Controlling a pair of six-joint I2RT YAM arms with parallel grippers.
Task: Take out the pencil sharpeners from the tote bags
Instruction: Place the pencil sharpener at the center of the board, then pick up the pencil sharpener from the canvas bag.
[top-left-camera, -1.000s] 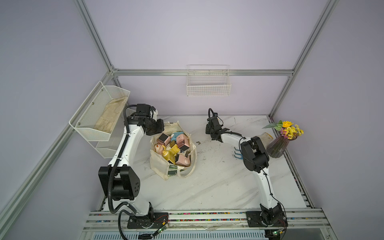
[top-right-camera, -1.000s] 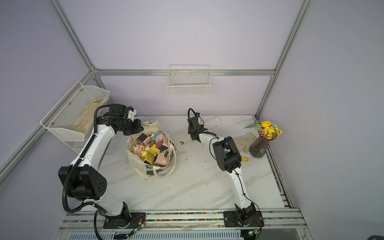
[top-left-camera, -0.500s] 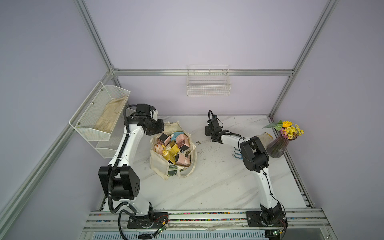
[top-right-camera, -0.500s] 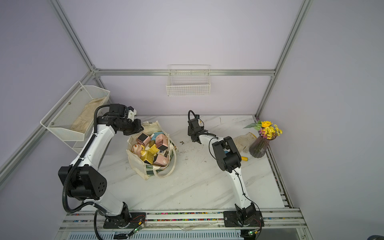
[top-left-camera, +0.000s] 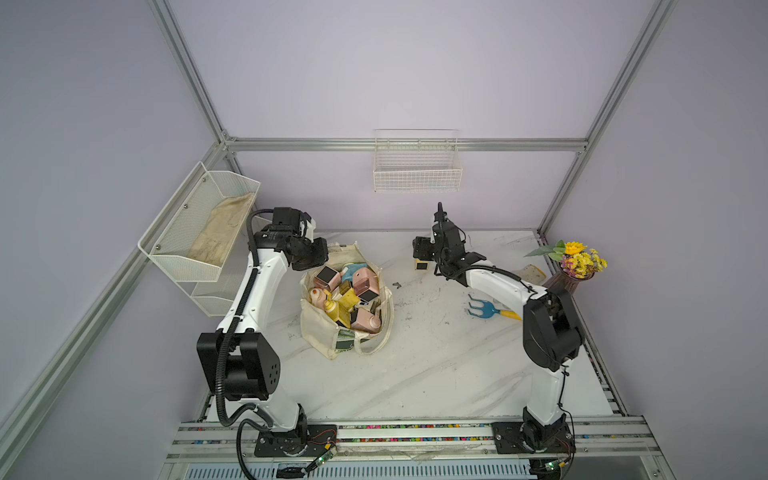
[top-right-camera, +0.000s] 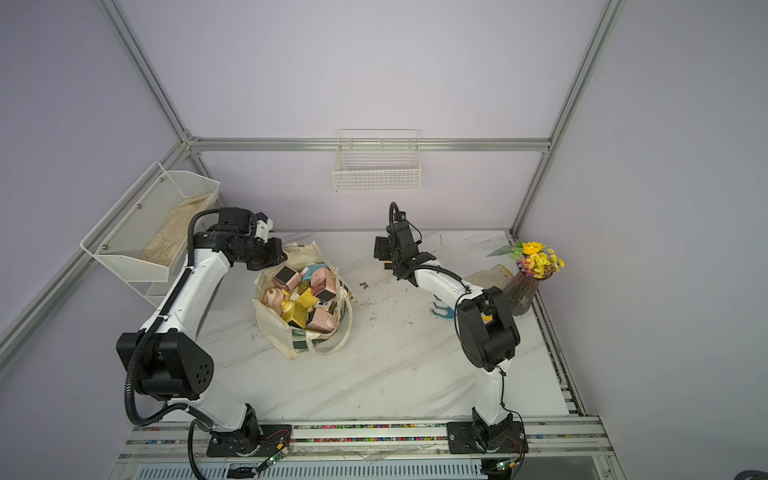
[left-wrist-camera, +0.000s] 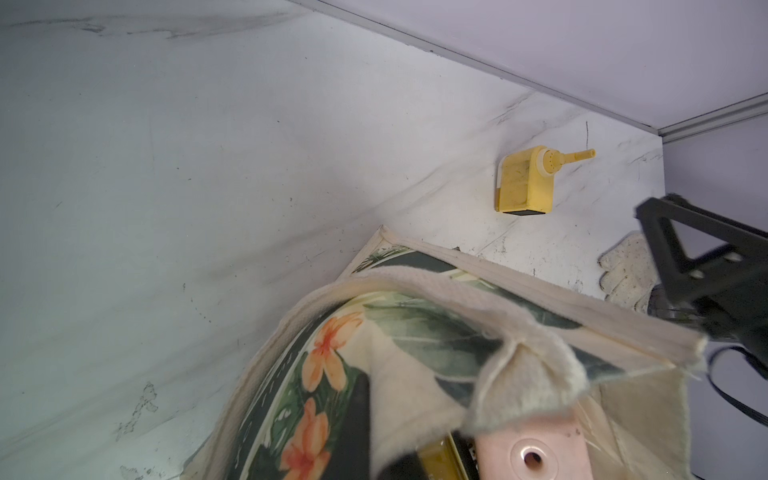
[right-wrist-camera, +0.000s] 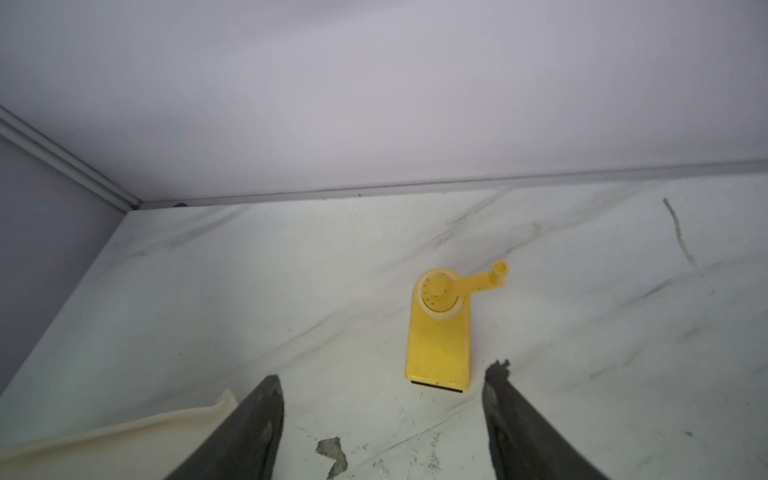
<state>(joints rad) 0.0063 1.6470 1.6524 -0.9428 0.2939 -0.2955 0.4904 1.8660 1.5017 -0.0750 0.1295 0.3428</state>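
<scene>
Pencil sharpeners fill the cream tote bag near the middle of the desk, a heap of pink, yellow and blue bodies with black faces; one yellow sharpener already lies out on the bare marble towards the back wall, apart from the bag. The right gripper hangs just short of that sharpener with its fingers spread wide and nothing between them; I judge the step in hand to be the release of a sharpener just set down. The left gripper has its fingers pressed together at the bag's far rim and appears to pinch the canvas there, holding the mouth up, though the contact itself is mostly hidden. Next the right arm must swing across to the bag, come down over a sharpener on top of the heap, and close on its boxy sides; the crank handles and the loose tumble call for a careful choice. Around lie a blue hand rake, a dirty glove and a vase of flowers, all clear of the path; the slack bag handles could snag.
</scene>
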